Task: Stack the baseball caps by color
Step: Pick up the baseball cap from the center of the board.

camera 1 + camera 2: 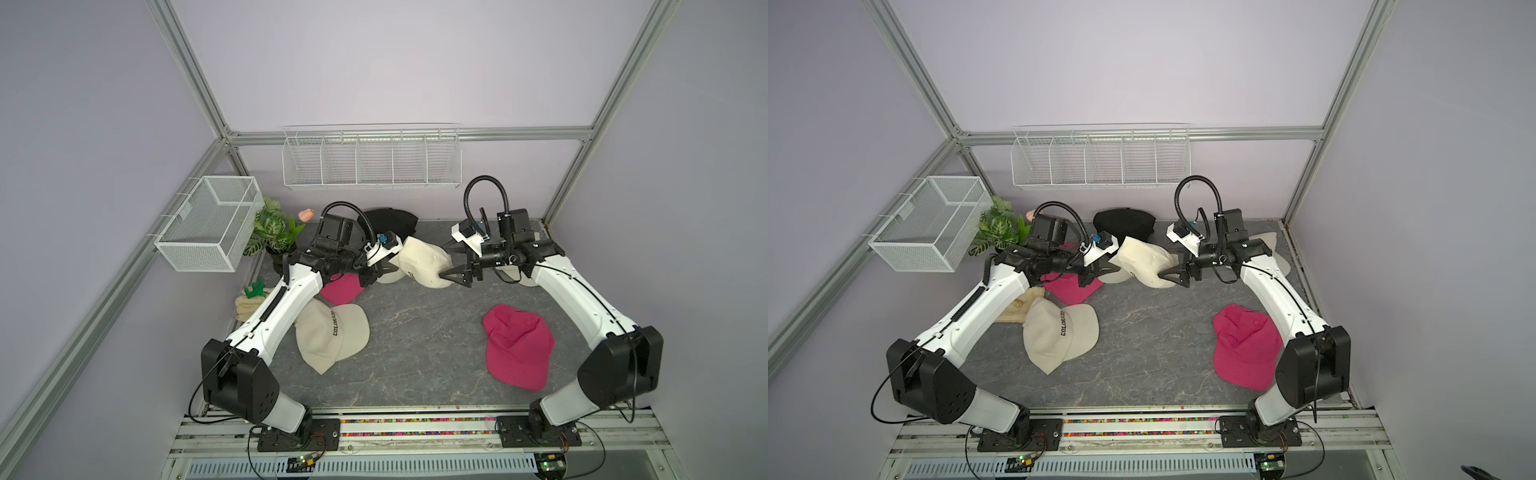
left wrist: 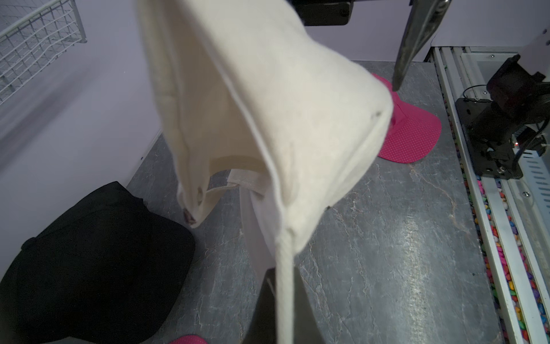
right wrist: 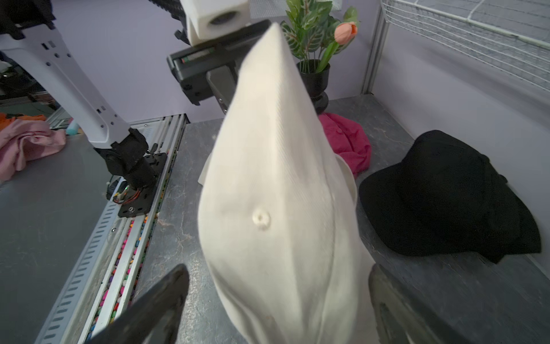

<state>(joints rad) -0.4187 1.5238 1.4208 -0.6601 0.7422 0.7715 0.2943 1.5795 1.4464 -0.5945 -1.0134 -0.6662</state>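
Note:
A cream baseball cap (image 1: 424, 259) (image 1: 1144, 262) hangs above the back middle of the table between my two grippers. My left gripper (image 1: 384, 270) (image 2: 284, 297) is shut on a thin edge of this cream cap (image 2: 268, 104). My right gripper (image 1: 451, 262) (image 3: 278, 277) stands open, with a finger on either side of the cap's crown (image 3: 276, 193). A cream "COLORADO" cap (image 1: 332, 332) lies front left and a pink cap (image 1: 517, 345) front right. Another pink cap (image 1: 340, 289) lies under my left arm. A black cap (image 1: 388, 220) rests at the back wall, and a further cream cap (image 1: 1273, 245) shows behind my right arm.
A potted plant (image 1: 276, 232) and a folded towel with a green toy (image 1: 249, 303) sit along the left edge. A wire basket (image 1: 208, 222) hangs on the left wall and a wire rack (image 1: 372, 160) on the back wall. The arm rail (image 1: 415, 428) runs along the front.

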